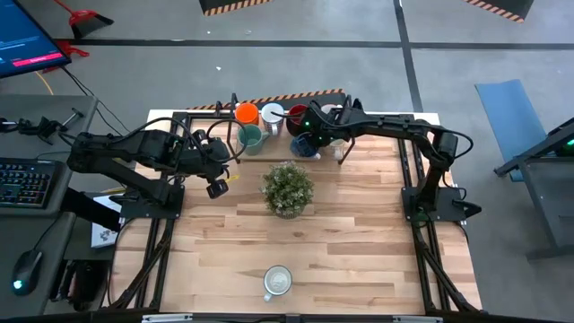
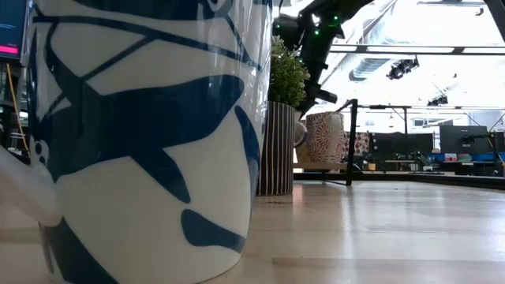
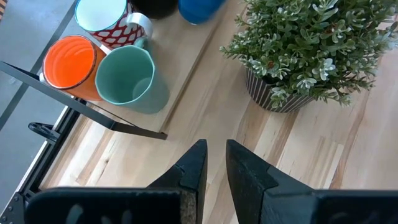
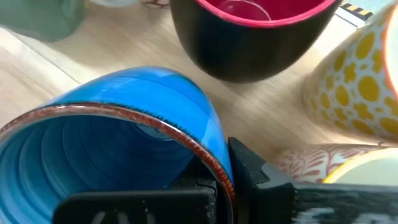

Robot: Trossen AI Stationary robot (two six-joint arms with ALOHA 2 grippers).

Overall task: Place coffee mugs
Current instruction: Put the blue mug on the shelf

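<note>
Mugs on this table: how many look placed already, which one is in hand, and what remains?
One white mug with blue pattern stands alone at the near edge, apparently not yet placed. The right gripper is shut on the glossy blue mug's rim. The orange, teal-green and other mugs look placed, clustered at the far edge. The left gripper waits, nearly closed.

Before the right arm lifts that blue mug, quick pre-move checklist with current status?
1. Grip on the blue mug: ok. In the right wrist view the right gripper has one finger inside the rim and one outside.
2. Mug attitude: not ok. It looks tilted, its opening facing the wrist camera.
3. Neighbours: not ok. The black mug with a red inside and the yellow-dotted mug sit close by.
4. Plant: ok, apart from the mug cluster, mid-table.
5. Left gripper: ok, nearly shut and empty, over bare wood near the teal mug and the orange mug.
6. White mug at the near edge: ok, well clear.
</note>
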